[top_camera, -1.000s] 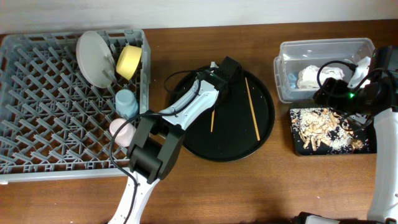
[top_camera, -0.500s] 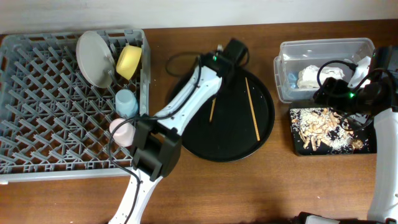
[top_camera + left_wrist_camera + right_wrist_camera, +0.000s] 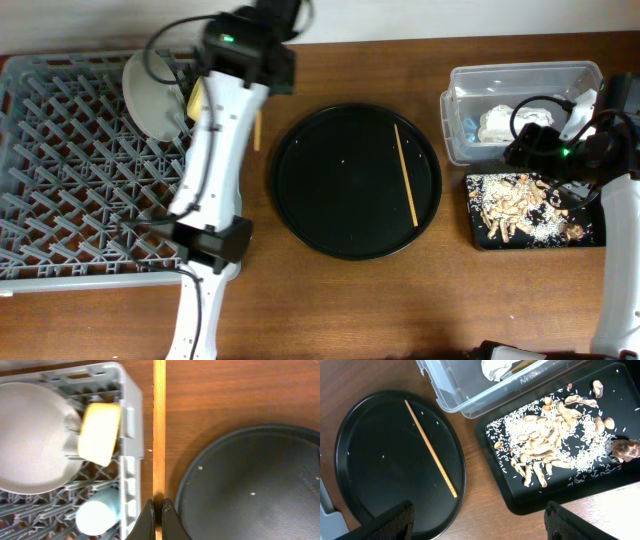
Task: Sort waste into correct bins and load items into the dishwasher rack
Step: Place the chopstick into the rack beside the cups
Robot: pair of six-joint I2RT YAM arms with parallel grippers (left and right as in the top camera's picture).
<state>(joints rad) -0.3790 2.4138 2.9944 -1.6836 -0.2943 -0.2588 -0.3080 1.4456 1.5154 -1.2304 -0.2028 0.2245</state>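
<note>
My left gripper (image 3: 258, 100) is shut on one wooden chopstick (image 3: 257, 132), also seen in the left wrist view (image 3: 159, 435), and holds it raised over the table strip between the grey dishwasher rack (image 3: 80, 200) and the round black tray (image 3: 300, 190). The second chopstick (image 3: 405, 175) lies on that tray. In the rack stand the pale plate (image 3: 150, 95) and the yellow bowl (image 3: 100, 432). The light-blue cup (image 3: 97, 515) shows in the left wrist view. The pink cup is hidden by the arm. My right gripper (image 3: 482, 525) is open and empty, above the shallow black tray (image 3: 590, 235).
The clear tub (image 3: 520, 75) at the back right holds the crumpled white napkin (image 3: 505, 120). The shallow black tray carries rice, brown scraps and peanut shells. The left arm reaches across the rack's right side.
My left gripper has lifted one chopstick off the round tray and swung left to the rack's right edge. The right arm has not moved.
</note>
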